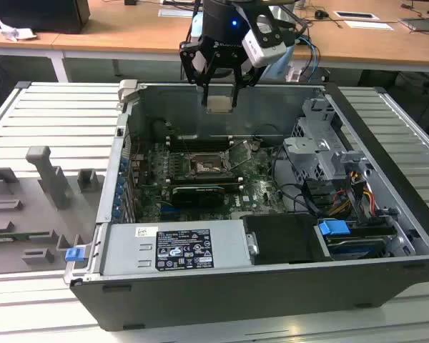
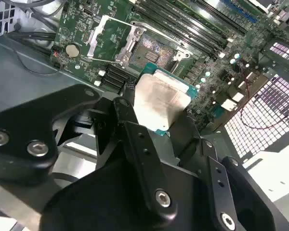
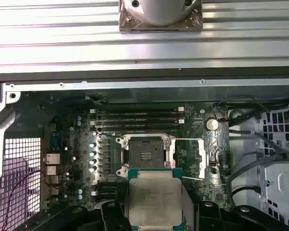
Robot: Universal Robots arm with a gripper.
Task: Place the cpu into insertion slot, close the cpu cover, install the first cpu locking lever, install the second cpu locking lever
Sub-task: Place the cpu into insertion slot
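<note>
**Chip held in the air over the open case, slot still bare**

The two black fingers point(image 2: 125, 113) are clamped on opposite edges of the cpu point(image 1: 219, 106), and its dull silvery top shows between them in both wrist views. The chip's green underside edge peeks out along one side in the second wrist view. From where I stand, the gripper point(image 1: 220, 101) hangs high over the far wall of the computer case point(image 1: 222, 304), so the chip is up in the air, well apart from the board below.

Down on the green motherboard point(image 3: 67, 159), the insertion slot point(image 3: 145, 156) lies uncovered, with its dark contact field open to view and nothing seated in it. The cpu cover point(image 2: 93, 42) is swung back off the slot, on the side nearer the round coin cell point(image 3: 211, 123), and green board shows through its window. Thin wire levers run beside that cover, and I cannot tell how they are latched. The long black memory slots point(image 3: 137, 118) run just beside the socket, on the side toward the case's far wall.

Further out, a grey power supply point(image 1: 175, 250) with a label sits at the near edge of the case. A metal drive cage point(image 1: 318, 153) and a bundle of cables stand toward the exterior view's right. The case rests on a pale ribbed tabletop point(image 1: 50, 107), and a grey moulded tray point(image 1: 28, 207) lies toward the exterior view's left.
</note>
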